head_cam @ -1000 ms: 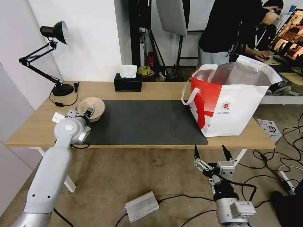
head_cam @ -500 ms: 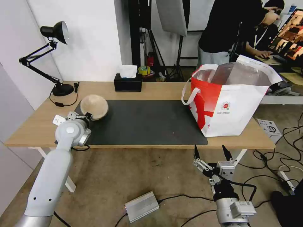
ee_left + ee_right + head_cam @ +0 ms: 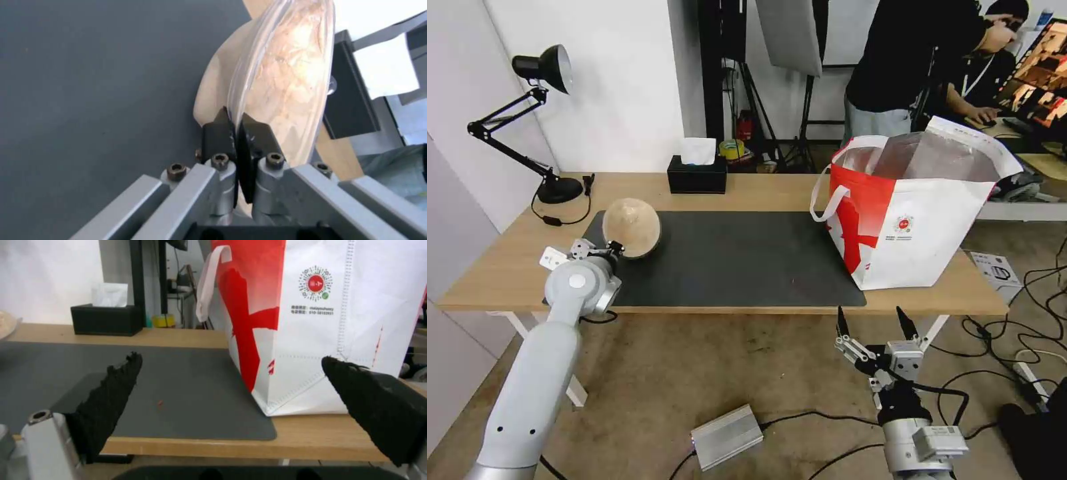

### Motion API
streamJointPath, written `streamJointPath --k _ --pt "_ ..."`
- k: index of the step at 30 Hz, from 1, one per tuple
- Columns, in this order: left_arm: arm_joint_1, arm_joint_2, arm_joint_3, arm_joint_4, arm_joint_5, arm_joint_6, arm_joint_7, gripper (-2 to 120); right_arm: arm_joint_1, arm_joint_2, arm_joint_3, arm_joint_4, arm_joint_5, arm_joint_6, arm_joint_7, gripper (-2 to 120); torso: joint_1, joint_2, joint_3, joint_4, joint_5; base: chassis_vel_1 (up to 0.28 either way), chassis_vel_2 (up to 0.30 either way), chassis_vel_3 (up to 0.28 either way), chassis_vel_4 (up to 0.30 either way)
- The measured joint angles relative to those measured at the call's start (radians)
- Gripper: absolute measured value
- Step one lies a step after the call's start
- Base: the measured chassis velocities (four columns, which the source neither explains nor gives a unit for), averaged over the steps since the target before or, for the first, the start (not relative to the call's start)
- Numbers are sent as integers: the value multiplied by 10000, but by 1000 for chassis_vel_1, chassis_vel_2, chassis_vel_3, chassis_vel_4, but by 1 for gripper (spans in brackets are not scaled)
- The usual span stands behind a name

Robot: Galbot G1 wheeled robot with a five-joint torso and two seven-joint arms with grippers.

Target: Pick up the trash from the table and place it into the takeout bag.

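Left gripper (image 3: 608, 249), fingers (image 3: 220, 128) clenched on the rim of the tan domed paper bowl (image 3: 632, 227), has tipped it on edge on the bench (image 3: 760, 190); right gripper (image 3: 872, 323) idles, fingers released.

My left gripper (image 3: 236, 128) has its jaws pinched tight together on a thin rim. My right gripper (image 3: 872, 328) hangs low, jaws spread wide, nothing between them.

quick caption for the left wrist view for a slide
Left gripper pinching the rim of the paper bowl, tipped on edge on the dark mat.
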Motion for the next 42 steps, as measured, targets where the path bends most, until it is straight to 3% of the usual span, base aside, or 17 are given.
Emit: streamJointPath --k 12,17,20,26,42 --pt "-10 506 276 -1182 -325 -249 233 0 0 1 0 -1 0 0 0 100 0 0 0 1 2 0 0 0 0" --pt "-495 757 840 -1284 -365 -689 822 0 0 0 0 0 0 0 0 100 0 0 0 2 2 0 0 0 0" --pt "-994 686 1267 -1177 -365 -1063 1206 0 0 0 0 0 0 0 0 100 0 0 0 0 2 0 0 0 0" --pt "-1645 516 1956 -955 -361 -1185 1373 0 0 0 0 0 0 0 0 100 0 0 0 0 3 0 0 0 0" --pt "-4011 -362 3896 586 -227 -1414 1857 0 0 0 0 0 0 0 0 100 0 -1 1 0 3 0 0 0 0"
